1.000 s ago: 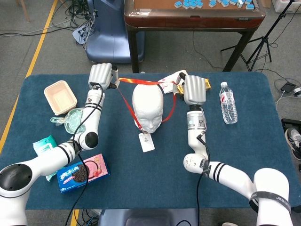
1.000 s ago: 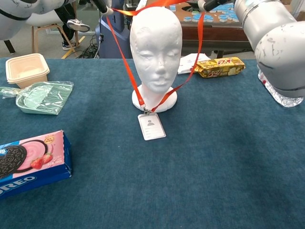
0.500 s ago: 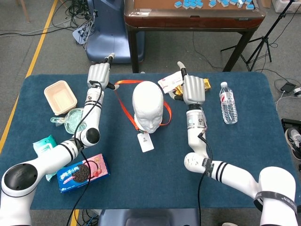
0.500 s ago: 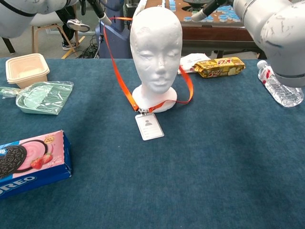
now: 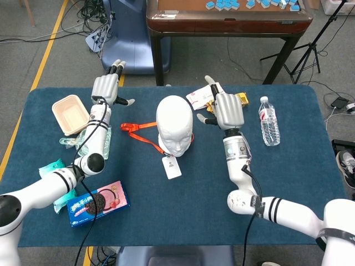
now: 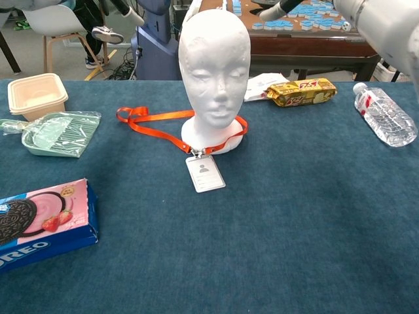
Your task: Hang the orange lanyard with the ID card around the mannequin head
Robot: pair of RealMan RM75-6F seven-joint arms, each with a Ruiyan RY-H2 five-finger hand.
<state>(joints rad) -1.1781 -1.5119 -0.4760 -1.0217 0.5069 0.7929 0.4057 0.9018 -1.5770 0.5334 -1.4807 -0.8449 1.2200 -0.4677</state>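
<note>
The white mannequin head (image 5: 175,125) (image 6: 215,65) stands upright mid-table. The orange lanyard (image 5: 141,131) (image 6: 157,122) lies looped around its base, its slack strap spilling onto the cloth to the left. The white ID card (image 5: 172,167) (image 6: 205,173) lies flat in front of the base. My left hand (image 5: 105,87) hovers up and left of the head with fingers spread, holding nothing. My right hand (image 5: 226,107) is raised just right of the head, fingers apart and empty. In the chest view fingertips of each hand and parts of both arms show at the top edge.
On the left lie a beige food box (image 5: 70,114) (image 6: 36,93), a green dustpan in plastic (image 6: 60,131), a wipes pack (image 5: 54,169) and an Oreo box (image 5: 97,203) (image 6: 40,222). A yellow snack bar (image 6: 302,91), a paper and a water bottle (image 5: 269,121) (image 6: 384,122) sit at right.
Both hands have let go of the lanyard and opened, drawing outward from the head. The strap has dropped from head height onto the table around the base.
</note>
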